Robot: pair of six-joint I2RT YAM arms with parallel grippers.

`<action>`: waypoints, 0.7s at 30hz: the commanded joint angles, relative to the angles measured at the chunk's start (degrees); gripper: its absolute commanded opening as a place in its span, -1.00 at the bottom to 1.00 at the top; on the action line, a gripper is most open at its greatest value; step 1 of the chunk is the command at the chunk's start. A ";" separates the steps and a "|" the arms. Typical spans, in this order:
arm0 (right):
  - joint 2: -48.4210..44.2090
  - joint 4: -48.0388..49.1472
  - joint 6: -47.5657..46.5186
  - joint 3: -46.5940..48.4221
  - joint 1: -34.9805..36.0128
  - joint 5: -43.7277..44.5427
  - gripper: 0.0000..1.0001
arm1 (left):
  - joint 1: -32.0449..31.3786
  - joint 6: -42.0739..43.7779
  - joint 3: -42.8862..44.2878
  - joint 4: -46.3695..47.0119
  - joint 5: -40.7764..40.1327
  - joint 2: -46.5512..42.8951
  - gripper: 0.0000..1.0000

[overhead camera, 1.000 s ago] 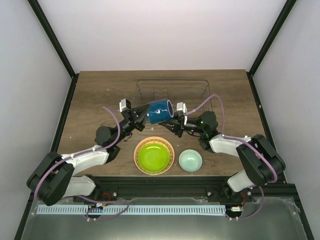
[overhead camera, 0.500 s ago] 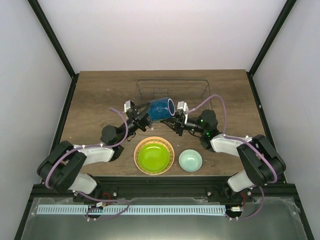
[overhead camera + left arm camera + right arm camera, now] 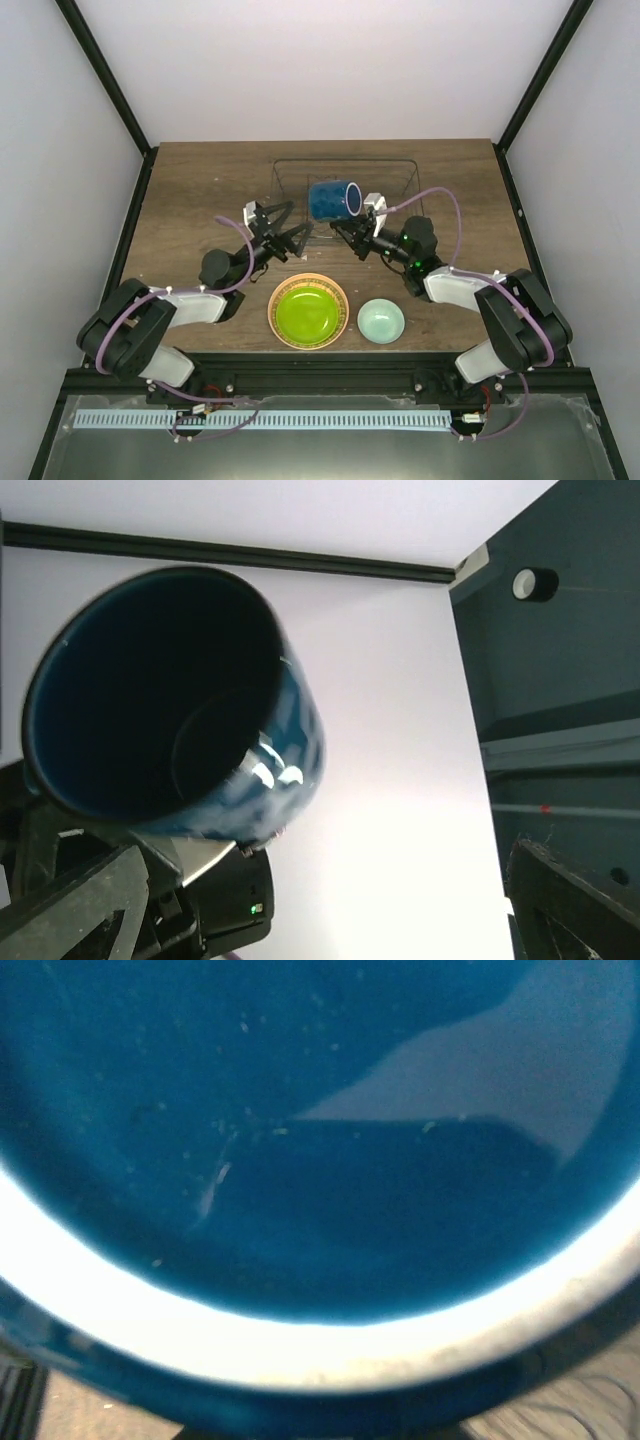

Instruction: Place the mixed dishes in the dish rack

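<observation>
The dark blue mug (image 3: 333, 200) hangs tilted over the front edge of the wire dish rack (image 3: 400, 163), and my right gripper (image 3: 347, 226) is shut on it from the right. My left gripper (image 3: 293, 222) stands open just left of the mug, apart from it. The left wrist view looks into the mug (image 3: 170, 700) with the wide-spread fingers (image 3: 70, 910) at the bottom corners. The mug's blue underside (image 3: 320, 1110) fills the right wrist view and hides those fingers. A lime-green plate (image 3: 308, 312) lies on an orange plate (image 3: 274, 308) near the front, beside a mint bowl (image 3: 381, 321).
The wooden table (image 3: 190, 200) carries the rack at its back middle. Black frame posts (image 3: 110, 100) and white walls enclose the cell. The plates and bowl lie between the two arms' bases.
My left gripper has opened and let go of the mug. My right gripper has carried the mug back and over the rack's front edge.
</observation>
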 commanded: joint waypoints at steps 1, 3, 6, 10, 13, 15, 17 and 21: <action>-2.58 -7.08 -2.27 4.48 -0.75 10.87 -0.98 | 2.31 5.42 -1.48 -1.35 3.88 -2.87 0.99; -3.29 -10.87 -3.55 5.98 -0.75 13.96 -0.98 | 3.51 9.73 -1.86 -7.24 4.20 -5.60 1.00; -3.82 -17.65 -4.90 9.12 -0.84 18.58 -0.97 | 4.88 17.60 -2.00 -20.17 2.77 -11.18 0.99; -3.08 -25.45 -5.47 13.76 -0.88 24.87 -0.97 | 6.16 28.58 0.86 -39.49 -0.11 -19.36 1.00; -0.20 -35.00 -5.40 20.58 -0.92 30.73 -0.97 | 6.90 35.59 3.81 -50.89 -2.44 -24.20 1.00; 2.41 -42.08 -4.91 26.89 -0.92 34.61 -0.97 | 7.22 39.47 5.45 -56.60 -4.02 -26.65 1.00; 4.89 -48.68 -3.95 31.90 -0.92 38.33 -0.97 | 7.31 41.82 6.16 -59.94 -5.40 -28.42 1.00; 10.21 -59.98 -2.75 41.27 -0.92 44.21 -0.97 | 7.75 42.24 5.88 -61.80 -5.43 -29.47 1.00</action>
